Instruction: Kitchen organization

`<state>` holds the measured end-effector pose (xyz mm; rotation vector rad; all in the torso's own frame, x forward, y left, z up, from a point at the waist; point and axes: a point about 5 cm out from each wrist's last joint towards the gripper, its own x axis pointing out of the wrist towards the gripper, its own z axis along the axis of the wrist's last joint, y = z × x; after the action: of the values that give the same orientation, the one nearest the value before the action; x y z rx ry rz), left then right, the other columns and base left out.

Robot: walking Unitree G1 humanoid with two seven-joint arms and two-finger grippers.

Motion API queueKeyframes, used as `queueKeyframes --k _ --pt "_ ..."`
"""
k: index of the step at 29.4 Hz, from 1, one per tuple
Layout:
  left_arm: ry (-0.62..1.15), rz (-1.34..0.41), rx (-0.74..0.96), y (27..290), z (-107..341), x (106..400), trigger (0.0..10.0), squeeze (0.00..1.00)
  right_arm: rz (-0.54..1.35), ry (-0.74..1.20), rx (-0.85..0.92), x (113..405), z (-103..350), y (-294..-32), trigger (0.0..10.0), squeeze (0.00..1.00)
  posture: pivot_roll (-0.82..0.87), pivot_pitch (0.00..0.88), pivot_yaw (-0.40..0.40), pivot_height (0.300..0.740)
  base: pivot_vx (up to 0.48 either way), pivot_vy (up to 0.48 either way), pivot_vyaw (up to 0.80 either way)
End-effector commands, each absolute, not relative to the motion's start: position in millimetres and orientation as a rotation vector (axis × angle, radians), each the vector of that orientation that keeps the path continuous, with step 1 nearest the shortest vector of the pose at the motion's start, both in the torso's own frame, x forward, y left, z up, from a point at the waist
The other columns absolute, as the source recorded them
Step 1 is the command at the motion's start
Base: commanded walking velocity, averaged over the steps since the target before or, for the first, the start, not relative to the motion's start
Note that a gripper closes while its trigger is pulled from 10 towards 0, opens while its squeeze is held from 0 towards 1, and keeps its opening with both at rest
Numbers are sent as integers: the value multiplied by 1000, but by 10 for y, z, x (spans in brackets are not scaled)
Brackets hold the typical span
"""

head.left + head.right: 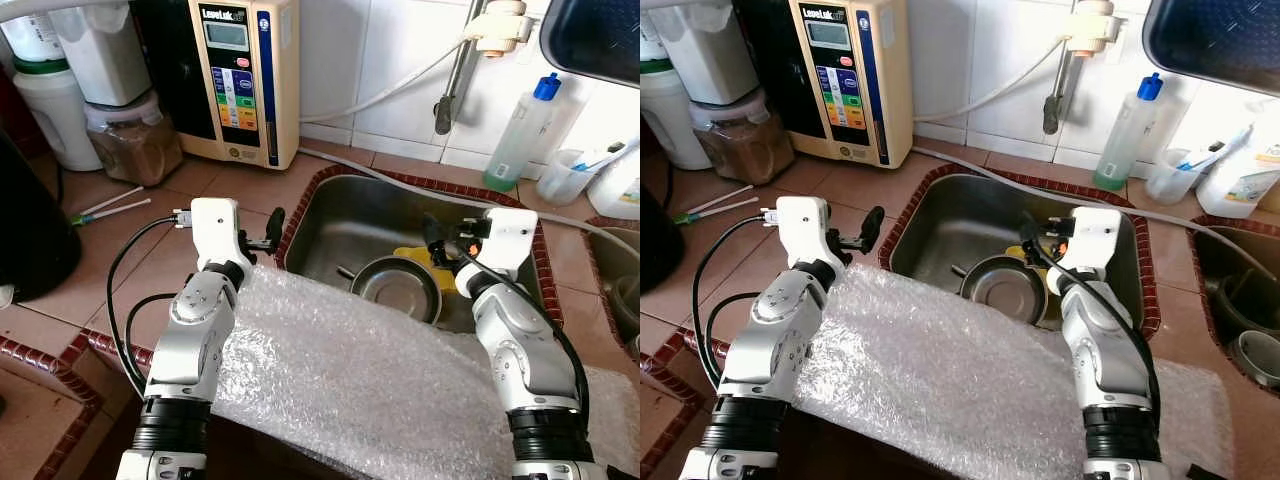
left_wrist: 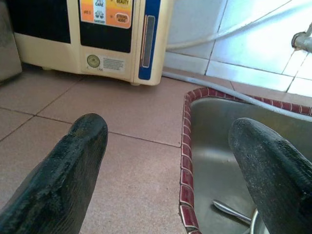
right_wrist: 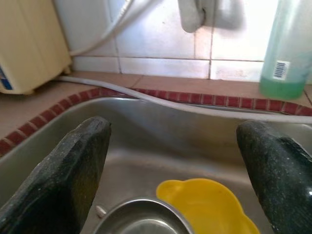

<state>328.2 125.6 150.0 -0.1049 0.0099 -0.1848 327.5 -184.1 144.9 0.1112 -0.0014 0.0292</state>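
Bubble wrap [image 1: 350,370] is lying nearest, draped over the counter's [image 1: 210,190] near edge and the near rim of the sink [image 1: 330,215]. Beyond it a steel bowl [image 1: 395,288] is sitting in the basin with a yellow cup [image 3: 207,204] touching its far right side. The right gripper [image 1: 440,238] is hovering spread and empty just above them — clearly the nearer arm. The left gripper [image 1: 272,232], also spread, is hanging over the sink's left rim, with the bowl lying to its right.
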Motion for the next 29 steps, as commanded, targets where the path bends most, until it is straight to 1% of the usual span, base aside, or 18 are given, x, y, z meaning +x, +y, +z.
queueKeyframes --k 1,3,5,9,14,18,23,29 --pt "14 -190 -109 1229 1538 3314 10000 0 -3 -2 78 3302 1483 -1893 10000 0 5 0 -9 740 0 0 0" --pt "14 -194 -108 1218 1553 3318 10000 0 -5 -11 51 3304 1489 -1901 10000 0 8 0 -9 740 0 0 0" --pt "16 -194 -107 1216 1550 3320 10000 0 19 -10 94 3307 1477 -1884 10000 0 6 0 -10 740 -242 0 0" --pt "23 -194 -99 1209 1535 3320 10000 0 1 -28 35 3329 1523 -1877 10000 0 4 0 -8 740 -241 0 0" --pt "27 -196 -105 1202 1537 3321 10000 0 28 -55 19 3345 1554 -1821 10000 0 6 0 -8 740 -356 0 0" --pt "30 -195 -103 1201 1534 3322 10000 0 118 9 56 3319 1495 -1704 10000 0 9 0 -8 740 -360 0 0" --pt "37 -196 -103 1196 1526 3318 10000 0 17 -34 12 3320 1509 -1826 10000 0 9 0 -6 740 -360 0 0" --pt "43 -205 -100 1173 1516 3323 10000 0 -19 -42 40 3348 1537 -1903 10000 0 6 0 -4 740 -358 0 0"
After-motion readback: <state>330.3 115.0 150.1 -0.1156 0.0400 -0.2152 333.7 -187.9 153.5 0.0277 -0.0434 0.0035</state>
